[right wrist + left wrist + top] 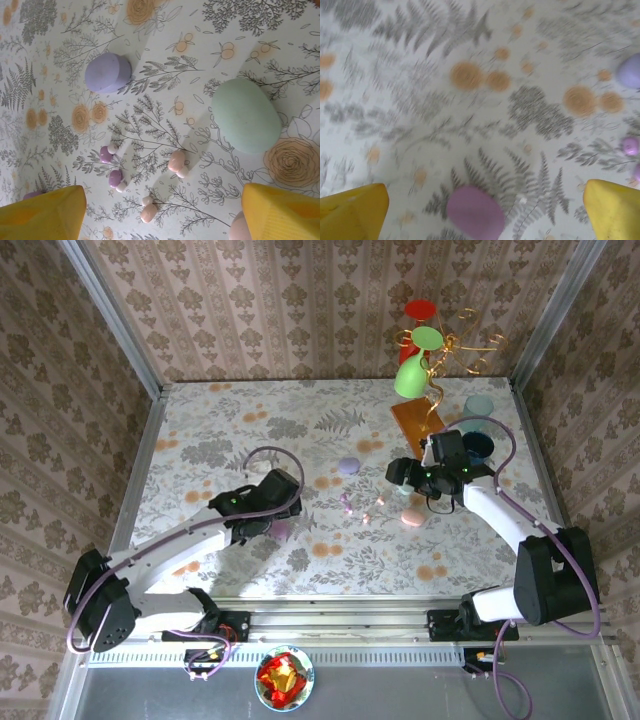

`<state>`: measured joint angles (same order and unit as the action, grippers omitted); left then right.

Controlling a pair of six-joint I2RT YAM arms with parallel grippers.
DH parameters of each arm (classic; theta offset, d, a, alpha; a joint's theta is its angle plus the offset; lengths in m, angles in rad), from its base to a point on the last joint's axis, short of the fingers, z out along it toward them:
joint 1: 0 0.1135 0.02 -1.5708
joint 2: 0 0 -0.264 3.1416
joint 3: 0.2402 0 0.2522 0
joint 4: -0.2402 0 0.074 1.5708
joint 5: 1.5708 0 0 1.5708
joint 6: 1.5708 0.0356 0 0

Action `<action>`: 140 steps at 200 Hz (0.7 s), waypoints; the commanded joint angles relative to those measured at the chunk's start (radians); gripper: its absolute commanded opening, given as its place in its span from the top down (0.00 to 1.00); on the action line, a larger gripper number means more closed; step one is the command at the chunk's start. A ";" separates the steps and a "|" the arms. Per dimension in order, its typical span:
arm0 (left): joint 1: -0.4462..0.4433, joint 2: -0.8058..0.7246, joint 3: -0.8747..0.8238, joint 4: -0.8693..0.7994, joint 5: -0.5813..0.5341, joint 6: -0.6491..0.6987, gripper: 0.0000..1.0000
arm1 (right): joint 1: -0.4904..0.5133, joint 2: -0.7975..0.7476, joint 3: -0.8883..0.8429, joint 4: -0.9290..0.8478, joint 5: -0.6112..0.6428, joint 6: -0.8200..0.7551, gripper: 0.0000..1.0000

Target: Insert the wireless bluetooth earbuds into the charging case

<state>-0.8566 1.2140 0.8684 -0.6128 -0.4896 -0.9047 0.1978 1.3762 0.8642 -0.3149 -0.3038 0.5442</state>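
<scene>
Four earbuds (365, 518) lie loose on the flowered table (200, 420), a little right of its centre and well clear of every edge, none of them in a case. From the right wrist they sort into two lilac earbuds (106, 152), close together, and two pink earbuds (176, 162), one nearer the mint case and one lower in that view; each carries a whitish tip. The right gripper (161, 200) hangs above them released — its yellow fingers (45, 215) stand wide apart and grasp nothing. Around the buds sit three rounded cases: the lilac case (107, 72) toward the far edge, the mint case (245, 122) toward the right edge, and the pink case (236, 229), which peeks out beside the right-hand finger, toward the near edge. None of the cases touches a bud. The left gripper (485, 192) is over the table left of centre, likewise released, its fingers (355, 212) spread wide on either side of a purple case (475, 215) that lies on the cloth between them, touched by neither. That wrist view is blurred, but the lilac case shows at its upper right margin and the lilac buds at its right margin. At the far right corner of the table stand a wire stand (460, 340) hung with coloured cups and an orange board (415, 425).
</scene>
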 commanded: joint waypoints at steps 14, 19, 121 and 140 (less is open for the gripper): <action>0.001 -0.063 -0.076 -0.101 0.068 -0.305 0.00 | 0.055 0.009 0.007 0.018 -0.049 -0.035 0.18; 0.004 -0.069 -0.098 -0.085 0.076 -0.337 0.00 | 0.063 0.009 0.006 0.020 -0.049 -0.035 0.18; 0.047 0.241 -0.031 0.012 0.298 -0.623 0.15 | 0.099 0.009 -0.014 0.040 -0.096 -0.062 0.19; 0.055 0.292 -0.015 0.025 0.325 -0.634 0.20 | 0.099 0.009 -0.009 0.029 -0.097 -0.078 0.19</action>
<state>-0.8158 1.4586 0.8135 -0.6228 -0.2329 -1.4666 0.2920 1.3766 0.8555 -0.2848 -0.3782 0.5076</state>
